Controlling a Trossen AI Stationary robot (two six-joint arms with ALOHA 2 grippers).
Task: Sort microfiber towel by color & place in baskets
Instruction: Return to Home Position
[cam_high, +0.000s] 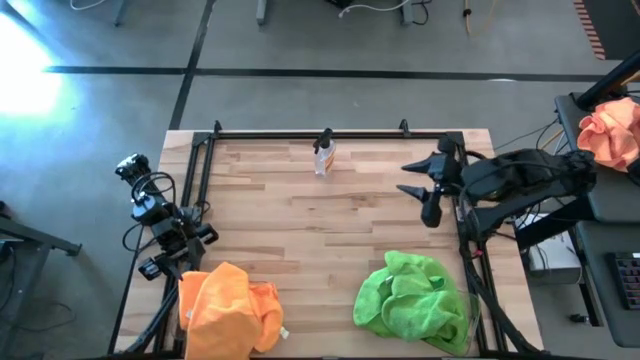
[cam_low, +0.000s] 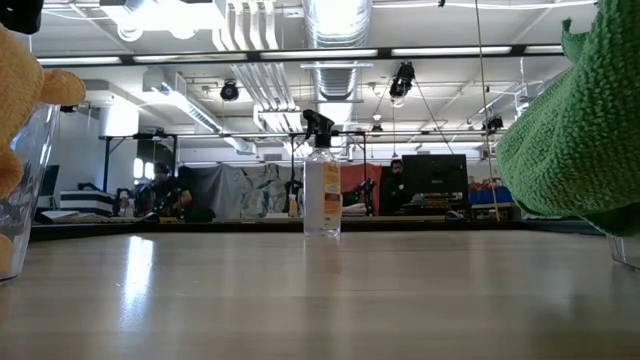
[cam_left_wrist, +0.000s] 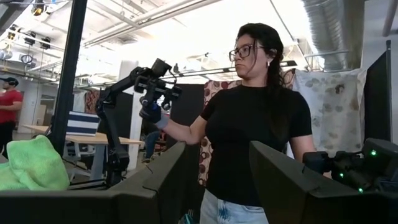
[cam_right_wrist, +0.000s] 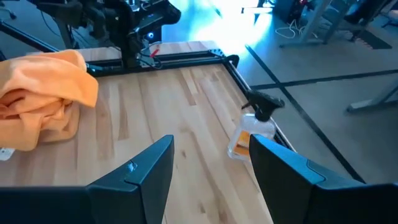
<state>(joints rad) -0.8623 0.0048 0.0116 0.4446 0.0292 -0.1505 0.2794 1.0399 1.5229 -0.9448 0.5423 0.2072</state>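
Note:
A heap of orange microfiber towels (cam_high: 228, 308) fills the clear basket (cam_low: 25, 190) at the table's near left corner. Lime green towels (cam_high: 412, 300) lie piled in the other clear basket (cam_high: 468, 312) at the near right. My left gripper (cam_high: 203, 236) rests open and empty at the table's left edge, just beyond the orange heap, pointing slightly upward. My right gripper (cam_high: 412, 178) hangs open and empty high over the table's right side, beyond the green heap; in its wrist view its fingers (cam_right_wrist: 155, 165) frame bare wood.
A small clear spray bottle (cam_high: 323, 155) stands upright at the middle of the far edge. A black rail (cam_high: 330, 134) runs along the far and side edges. A peach-orange cloth bundle (cam_high: 610, 130) lies off the table to the right. A person (cam_left_wrist: 255, 118) stands beyond the table.

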